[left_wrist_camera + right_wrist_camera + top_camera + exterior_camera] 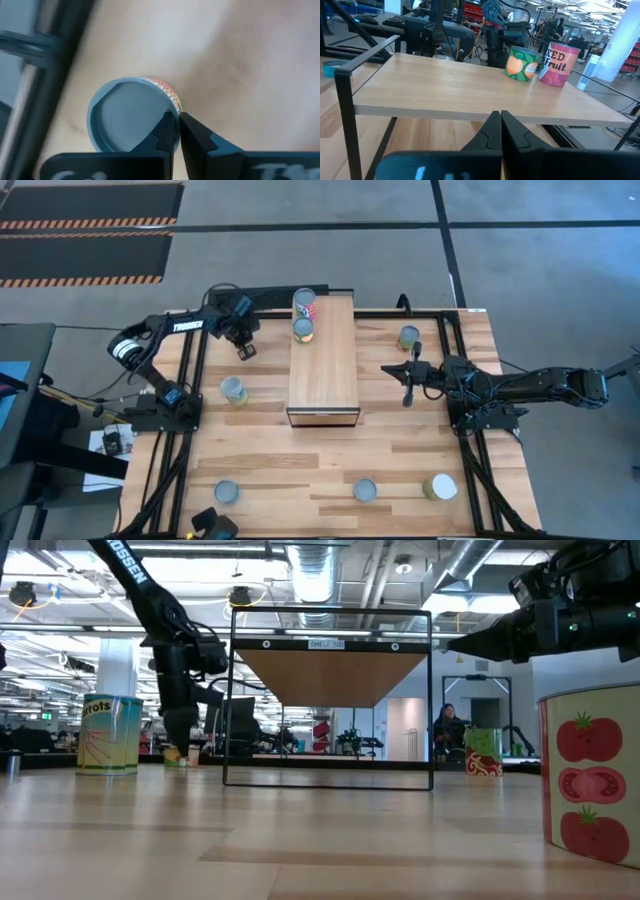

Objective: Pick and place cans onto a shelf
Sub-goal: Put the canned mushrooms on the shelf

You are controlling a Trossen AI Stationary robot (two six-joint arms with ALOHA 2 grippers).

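The shelf (322,365) stands mid-table. A red-and-white can (305,303) and a green can (303,330) stand on its far end, and both also show in the right wrist view (558,57) (522,63). My left gripper (244,350) is shut, left of the shelf. It stands above the table, a little to the far side of a grey-topped can (233,390) that stands on the table. The left wrist view looks down on another can's top (127,120) past the shut fingertips (178,125). My right gripper (408,387) is shut and empty, right of the shelf, pointing at it (500,125).
More cans stand on the table: one right of the shelf (408,337), two grey-topped ones near the front edge (226,492) (364,490) and a white-topped tomato can (440,487). Black frame rails (190,380) (470,440) run along both sides.
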